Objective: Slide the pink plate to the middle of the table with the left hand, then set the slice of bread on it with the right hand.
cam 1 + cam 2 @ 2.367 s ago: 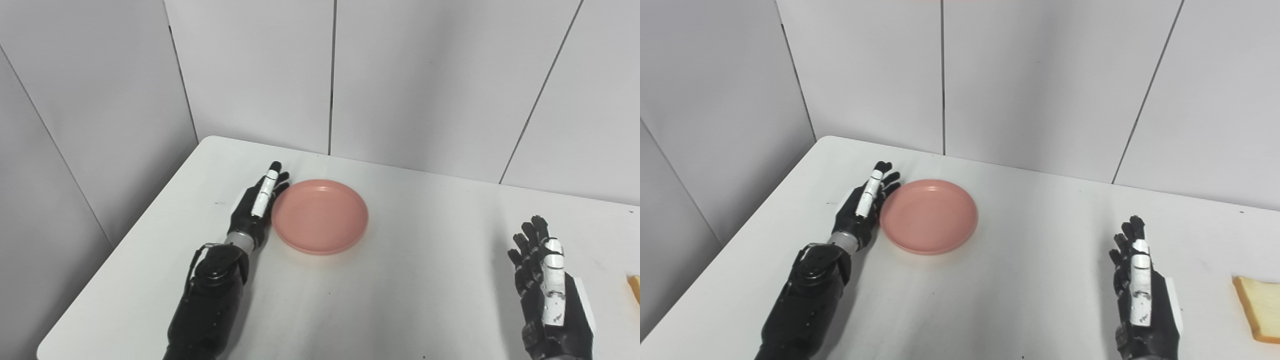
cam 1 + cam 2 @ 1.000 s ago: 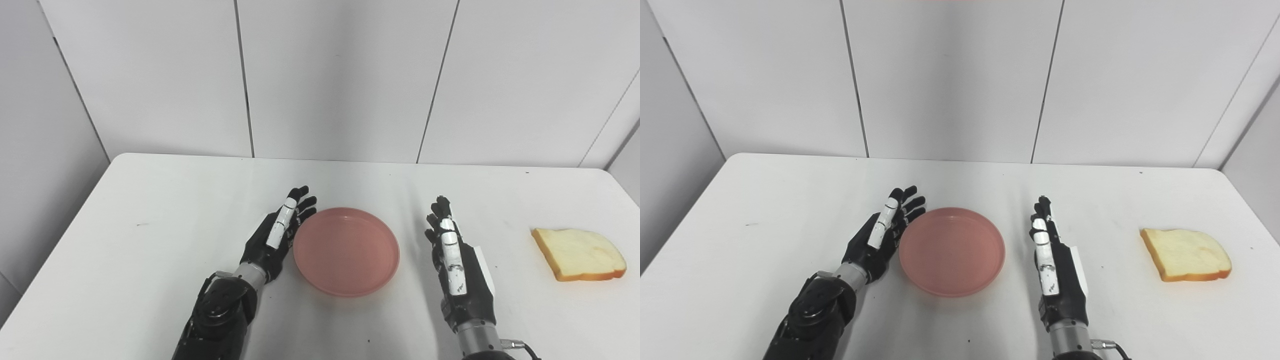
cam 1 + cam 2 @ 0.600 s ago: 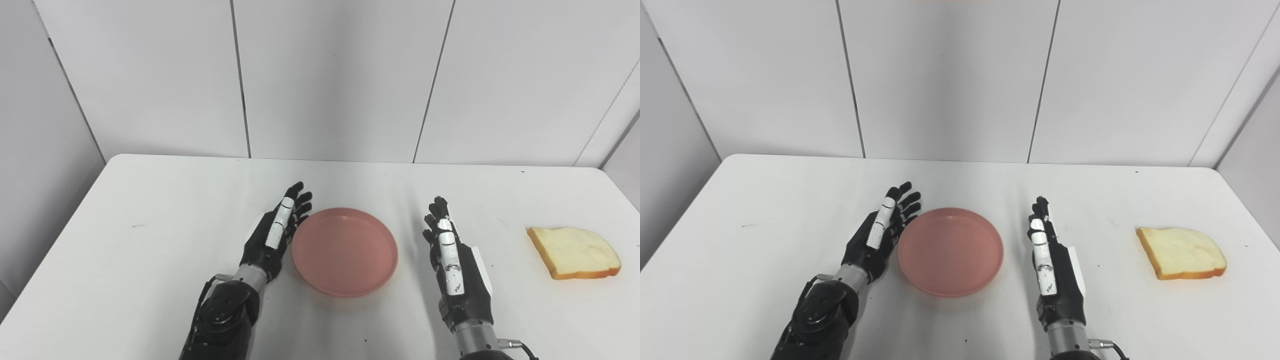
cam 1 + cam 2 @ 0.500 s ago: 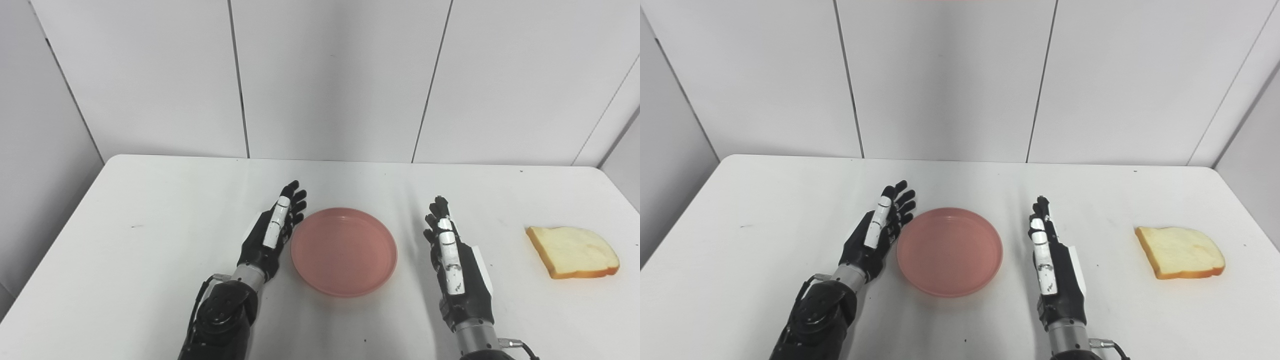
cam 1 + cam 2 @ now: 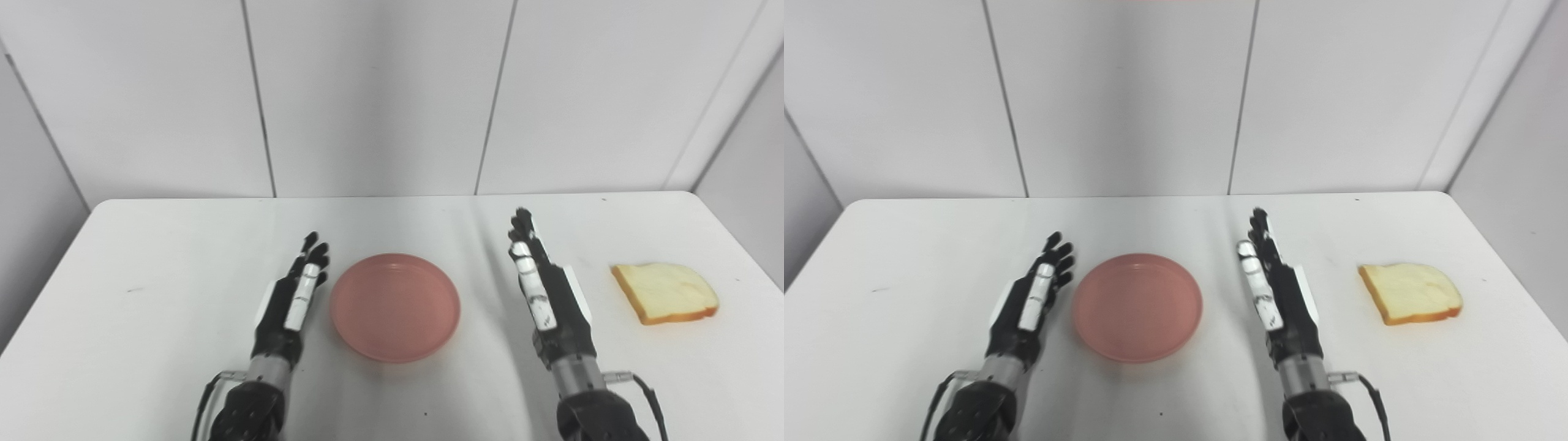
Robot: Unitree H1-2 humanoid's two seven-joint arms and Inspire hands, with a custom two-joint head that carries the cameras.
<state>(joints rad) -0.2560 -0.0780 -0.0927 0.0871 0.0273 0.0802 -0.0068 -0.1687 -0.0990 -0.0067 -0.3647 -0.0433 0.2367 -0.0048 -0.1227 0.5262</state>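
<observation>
Right hand (image 5: 548, 294) was held edge-up, fingers extended and holding nothing, between the pink plate (image 5: 395, 306) and the slice of bread (image 5: 664, 293), apart from both. Bread was lying flat near the table's (image 5: 153, 343) right edge; the plate was resting about mid-table, empty. Left hand (image 5: 294, 300) was set just beside the plate's left rim, likewise spread and empty. Judgement: bread should be approached low, gripped lightly across the crust, and kept level.

white table (image 5: 153, 257), pale grey panelled walls (image 5: 373, 92)
</observation>
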